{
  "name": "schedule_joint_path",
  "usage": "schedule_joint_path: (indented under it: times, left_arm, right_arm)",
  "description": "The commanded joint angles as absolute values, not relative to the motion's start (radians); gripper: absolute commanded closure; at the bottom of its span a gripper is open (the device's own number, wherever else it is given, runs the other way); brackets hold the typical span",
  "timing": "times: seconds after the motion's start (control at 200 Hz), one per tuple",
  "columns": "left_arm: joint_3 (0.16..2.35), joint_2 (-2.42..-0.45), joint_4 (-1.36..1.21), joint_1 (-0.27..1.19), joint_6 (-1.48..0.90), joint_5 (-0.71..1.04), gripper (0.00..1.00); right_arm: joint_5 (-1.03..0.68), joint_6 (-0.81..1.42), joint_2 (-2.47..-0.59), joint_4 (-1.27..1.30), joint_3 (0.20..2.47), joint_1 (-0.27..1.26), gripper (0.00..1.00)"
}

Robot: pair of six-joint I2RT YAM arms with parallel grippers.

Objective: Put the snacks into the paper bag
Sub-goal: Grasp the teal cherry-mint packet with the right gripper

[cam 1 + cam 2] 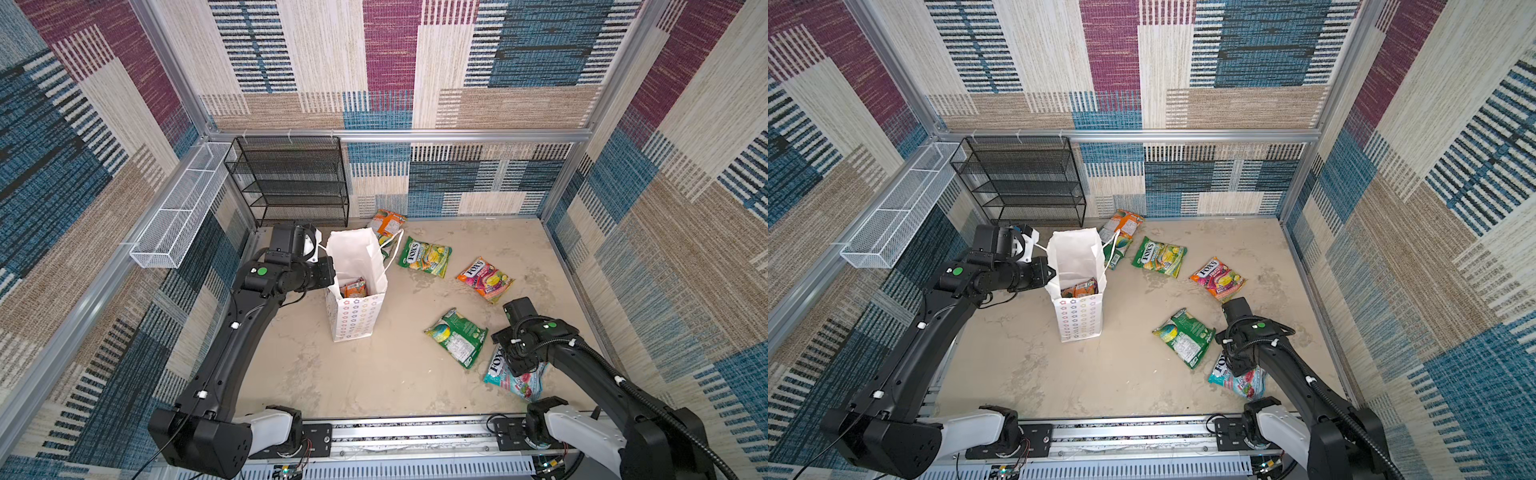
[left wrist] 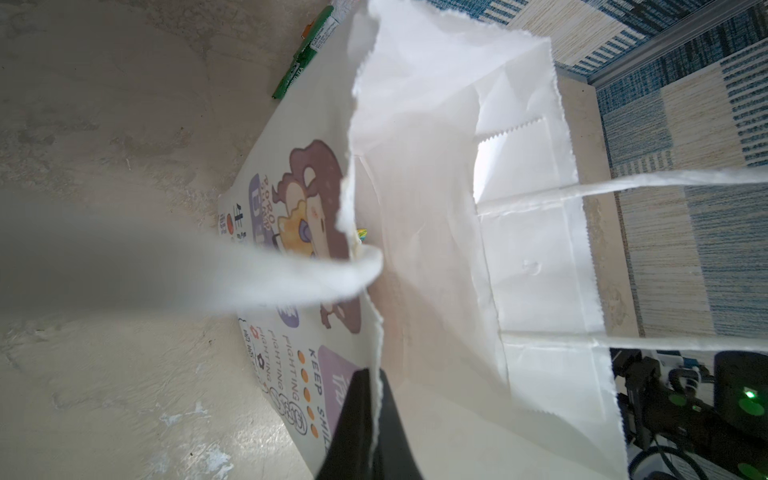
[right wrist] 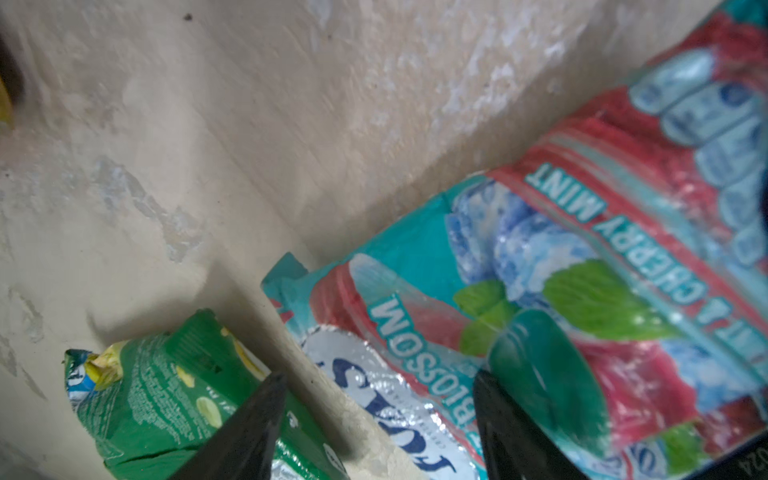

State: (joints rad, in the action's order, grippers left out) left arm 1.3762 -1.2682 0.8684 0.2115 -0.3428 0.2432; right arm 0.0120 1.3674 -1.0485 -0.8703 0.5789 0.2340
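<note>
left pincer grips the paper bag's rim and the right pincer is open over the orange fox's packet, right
Wrong packet: the right pincer is open over the teal cherry mint packet, as the right wrist view shows. The left pincer does grip the rim of the paper bag.

The left arm and right arm are matte black, with white shoulder housings on a silver rail. Each wrist bears a green sticker; white clips pin black cables.

You have six snacks on the worktop: three green, two orange, one teal. At least one more sits in the single paper bag. One black rack, one white basket.
</note>
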Motion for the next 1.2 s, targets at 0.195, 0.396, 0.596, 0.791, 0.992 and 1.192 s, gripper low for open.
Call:
schedule_joint_path:
  times: [0.195, 0.396, 0.596, 0.791, 0.992, 1.192]
  left_arm:
    - [1.371, -1.275, 0.786, 0.192, -0.357, 0.303, 1.00]
    - [1.370, -1.266, 0.781, 0.181, -0.361, 0.316, 1.00]
    - [1.365, -1.265, 0.776, 0.169, -0.366, 0.329, 1.00]
    - [1.363, -1.270, 0.769, 0.160, -0.371, 0.344, 1.00]
    - [1.358, -1.274, 0.764, 0.154, -0.376, 0.359, 1.00]
    - [1.358, -1.273, 0.761, 0.150, -0.375, 0.363, 1.00]
  right_arm:
    - [0.029, 1.370, -1.143, -0.824, 0.559, 0.233, 0.32]
    - [-0.030, 1.329, -1.233, -0.747, 0.546, 0.233, 0.57]
    - [-0.089, 1.290, -1.308, -0.680, 0.534, 0.233, 0.84]
    - [-0.079, 1.256, -1.278, -0.709, 0.606, 0.233, 1.00]
    - [-0.071, 1.223, -1.186, -0.681, 0.691, 0.233, 1.00]
    - [-0.075, 1.198, -1.124, -0.631, 0.716, 0.233, 1.00]
